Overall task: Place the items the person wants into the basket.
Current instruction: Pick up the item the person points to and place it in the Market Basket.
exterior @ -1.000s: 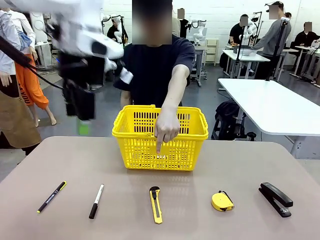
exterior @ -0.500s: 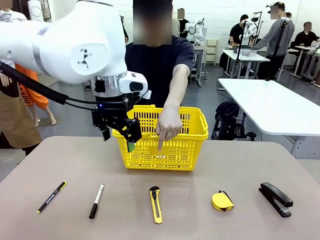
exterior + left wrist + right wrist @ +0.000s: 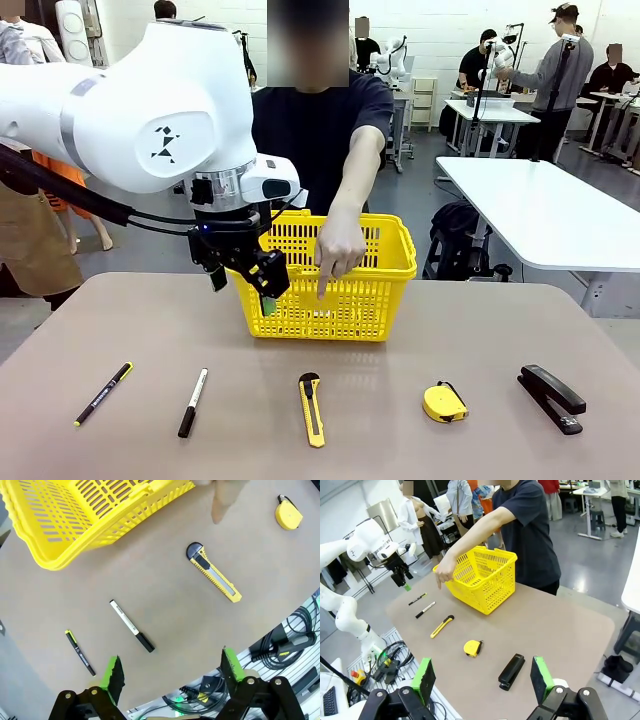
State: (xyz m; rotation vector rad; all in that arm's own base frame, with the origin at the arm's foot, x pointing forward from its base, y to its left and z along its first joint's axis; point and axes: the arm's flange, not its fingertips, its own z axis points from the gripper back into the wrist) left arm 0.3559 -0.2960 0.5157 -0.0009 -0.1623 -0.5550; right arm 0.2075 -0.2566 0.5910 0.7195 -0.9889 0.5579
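The left tool (image 3: 242, 286), black with green pads, hangs released over the smooth tan desk (image 3: 500, 330), at the left front corner of the basket (image 3: 370, 300), a bright yellow plastic lattice tub. The person's hand (image 3: 337, 260) points one finger down before the basket. In a row nearer: a slim white marker (image 3: 193, 402) with a black cap, a flat yellow-and-black box cutter (image 3: 312, 408) and a round yellow tape measure (image 3: 444, 402). The right tool (image 3: 482, 677) is spread wide, grasping nothing.
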